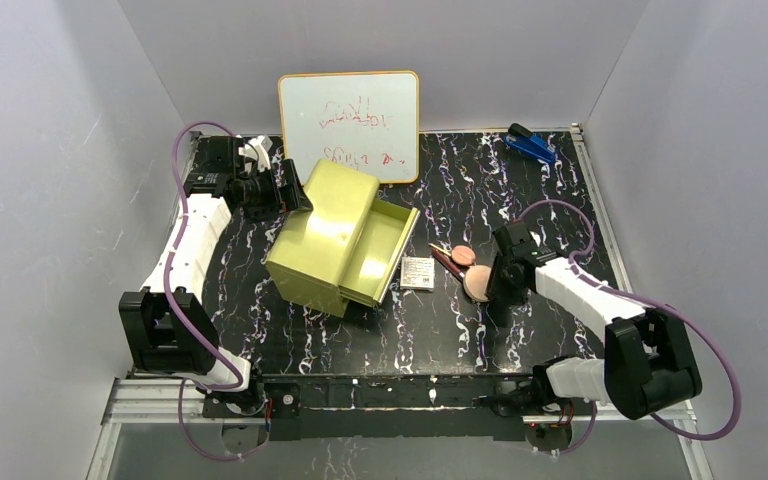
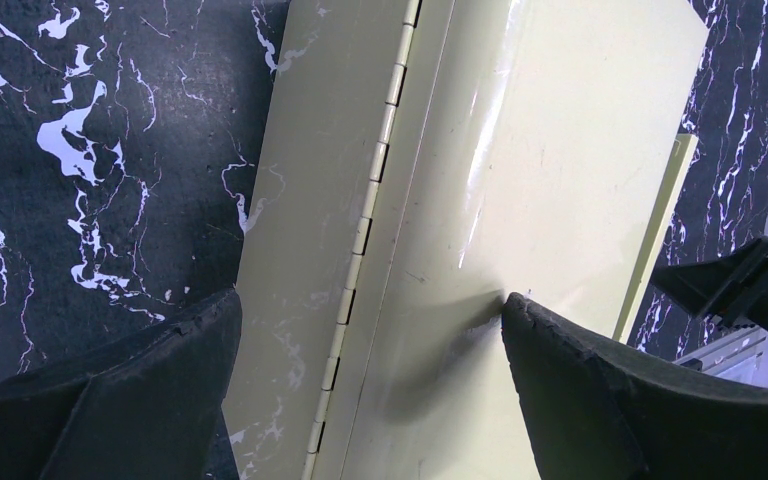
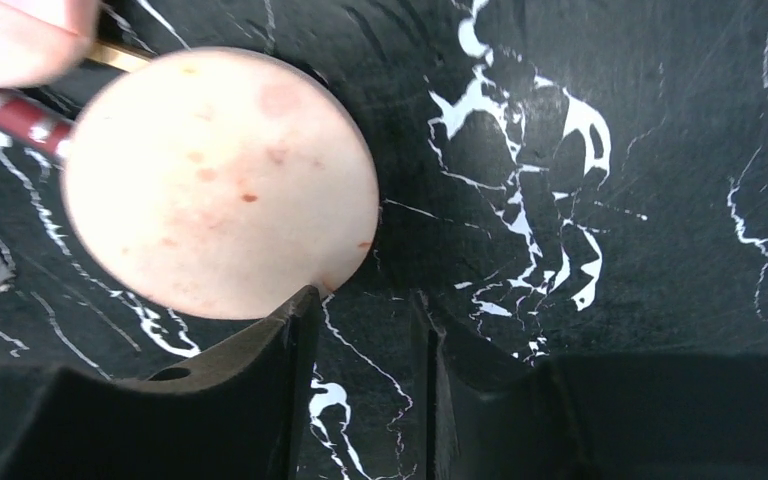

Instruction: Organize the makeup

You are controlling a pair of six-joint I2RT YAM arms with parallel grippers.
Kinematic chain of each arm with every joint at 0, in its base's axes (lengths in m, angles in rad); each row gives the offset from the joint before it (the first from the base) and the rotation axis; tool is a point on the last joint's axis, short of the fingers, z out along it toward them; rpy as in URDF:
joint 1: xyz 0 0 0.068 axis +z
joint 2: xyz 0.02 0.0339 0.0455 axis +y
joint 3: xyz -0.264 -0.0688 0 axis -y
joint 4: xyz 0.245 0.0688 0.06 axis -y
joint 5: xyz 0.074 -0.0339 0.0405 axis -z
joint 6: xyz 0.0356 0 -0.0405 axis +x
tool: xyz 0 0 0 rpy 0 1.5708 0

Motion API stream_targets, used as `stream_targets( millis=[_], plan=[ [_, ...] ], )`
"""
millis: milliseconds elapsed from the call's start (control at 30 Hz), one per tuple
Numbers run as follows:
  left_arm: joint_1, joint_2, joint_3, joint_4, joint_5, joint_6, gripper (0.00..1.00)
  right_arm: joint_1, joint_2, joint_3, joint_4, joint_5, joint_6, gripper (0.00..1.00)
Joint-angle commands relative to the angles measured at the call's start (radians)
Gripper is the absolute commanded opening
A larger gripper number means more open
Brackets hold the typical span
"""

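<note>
The makeup lies right of centre on the table: a large pinkish-tan disc [image 1: 477, 282], a smaller disc [image 1: 463, 256], a thin dark-red stick [image 1: 447, 260] and a whitish printed packet [image 1: 418, 272]. My right gripper [image 1: 493, 283] is low at the large disc's right edge. In the right wrist view the jaws [image 3: 365, 300] are narrowly apart with only table between them. The left fingertip [image 3: 295, 305] touches the rim of the large disc [image 3: 220, 180]. The small disc [image 3: 20, 40] and stick [image 3: 10, 115] lie beyond. My left gripper [image 1: 288, 190] is wide open over the box [image 2: 520, 150].
A yellow-green metal box [image 1: 325, 235] with a hinge [image 2: 370, 200] and an open drawer [image 1: 385, 250] stands left of the makeup. A whiteboard [image 1: 350, 125] leans at the back wall. A blue stapler-like object [image 1: 530, 145] lies at the back right.
</note>
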Motion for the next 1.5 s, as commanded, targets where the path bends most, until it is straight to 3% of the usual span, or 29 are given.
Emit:
stream_targets(
  millis=[0,233,733,1233,1267,1300,1367,1467],
  plan=[
    [0.001,-0.024,-0.009,-0.078,-0.068,0.042,0.98,-0.009,0.016,-0.042,0.069,-0.006,0.043,0.46],
    [-0.004,-0.015,0.001,-0.083,-0.065,0.045,0.98,-0.012,0.056,-0.032,0.128,-0.027,0.067,0.44],
    [-0.014,0.003,0.025,-0.094,-0.067,0.048,0.98,-0.012,-0.053,-0.004,0.116,-0.019,0.055,0.42],
    [-0.017,-0.006,0.014,-0.099,-0.080,0.055,0.98,-0.010,0.136,0.014,0.232,-0.062,0.050,0.44],
    [-0.017,-0.006,0.015,-0.099,-0.080,0.055,0.98,-0.011,0.146,0.011,0.238,-0.064,0.051,0.42],
    [-0.017,-0.006,0.014,-0.099,-0.080,0.055,0.99,-0.011,0.153,0.005,0.244,-0.067,0.051,0.32],
    [-0.019,-0.006,0.013,-0.101,-0.081,0.056,0.98,-0.011,0.165,-0.008,0.261,-0.078,0.054,0.01],
    [-0.019,-0.008,0.011,-0.101,-0.084,0.056,0.98,-0.010,0.157,-0.011,0.247,-0.078,0.053,0.01]
  ],
)
